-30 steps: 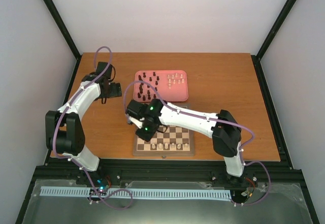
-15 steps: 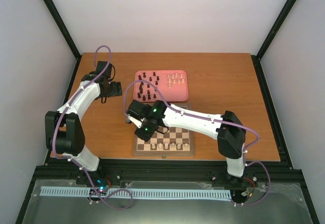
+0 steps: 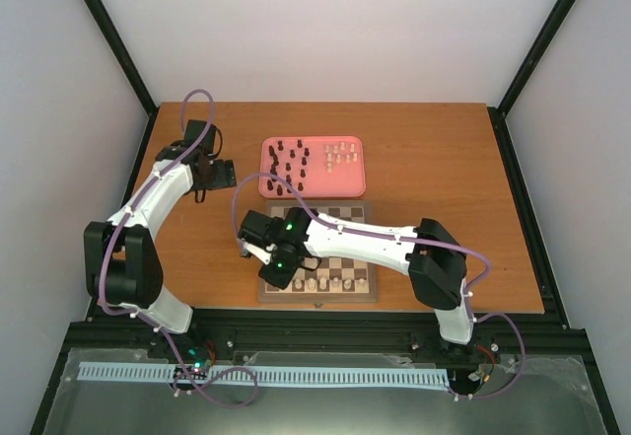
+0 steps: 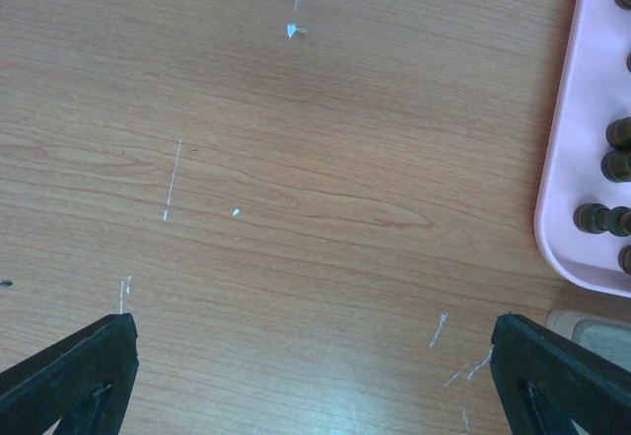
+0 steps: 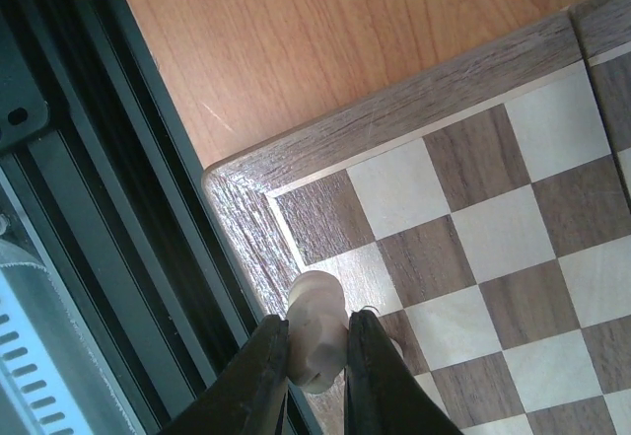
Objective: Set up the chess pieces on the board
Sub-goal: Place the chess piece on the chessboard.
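Chess piece (image 5: pixel 315 328), cream, was clamped in my right gripper (image 5: pixel 315 323) over the board's (image 5: pixel 394 119) bare corner squares; my left gripper (image 4: pixel 314 328) gaped beside the pink tray (image 4: pixel 577 159).

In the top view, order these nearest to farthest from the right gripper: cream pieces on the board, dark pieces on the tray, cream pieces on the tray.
From the right gripper:
1. Cream pieces on the board, near row, beside it.
2. Dark pieces, left half of the pink tray, beyond the board.
3. Cream pieces on the tray, right half.
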Robot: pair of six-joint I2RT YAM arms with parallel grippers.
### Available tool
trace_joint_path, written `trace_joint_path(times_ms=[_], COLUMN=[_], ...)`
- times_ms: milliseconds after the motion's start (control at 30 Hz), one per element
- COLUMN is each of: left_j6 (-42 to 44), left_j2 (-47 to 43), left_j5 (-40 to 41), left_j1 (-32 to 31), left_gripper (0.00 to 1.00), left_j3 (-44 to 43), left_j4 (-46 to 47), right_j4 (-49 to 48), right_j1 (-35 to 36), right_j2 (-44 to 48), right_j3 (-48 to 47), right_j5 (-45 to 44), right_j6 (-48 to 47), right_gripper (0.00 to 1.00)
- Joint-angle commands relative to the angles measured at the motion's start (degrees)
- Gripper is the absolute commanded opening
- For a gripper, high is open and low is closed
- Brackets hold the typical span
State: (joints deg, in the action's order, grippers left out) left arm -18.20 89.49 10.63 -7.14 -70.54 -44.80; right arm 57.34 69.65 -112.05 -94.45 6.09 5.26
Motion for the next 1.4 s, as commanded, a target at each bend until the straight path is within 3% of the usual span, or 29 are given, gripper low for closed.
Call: trace_joint_path(times_ms=[0, 1233, 1367], left_j6=[-0.28, -0.13, -0.17], left_j2=[-1.75, -2.77, -2.64], left_j5=[-0.29, 0.3, 0.44], left_j1=[-0.16, -0.18, -0.16], left_gripper=[1.0, 1.0, 1.0], left_j3=[-0.33, 1.12, 0.85], left_j4=[0.42, 0.71, 0.5], right_j4=[0.24, -0.88, -0.62], right_j1=[0.49, 0.42, 0.39], right_j2=[-1.21, -4.23, -3.98], right_j3=[0.09, 2.7, 3.02], right_j5=[0.17, -3.18, -3.17], right_j6=[-0.64, -1.25, -1.79], right_gripper=[0.05, 0.06, 0.11])
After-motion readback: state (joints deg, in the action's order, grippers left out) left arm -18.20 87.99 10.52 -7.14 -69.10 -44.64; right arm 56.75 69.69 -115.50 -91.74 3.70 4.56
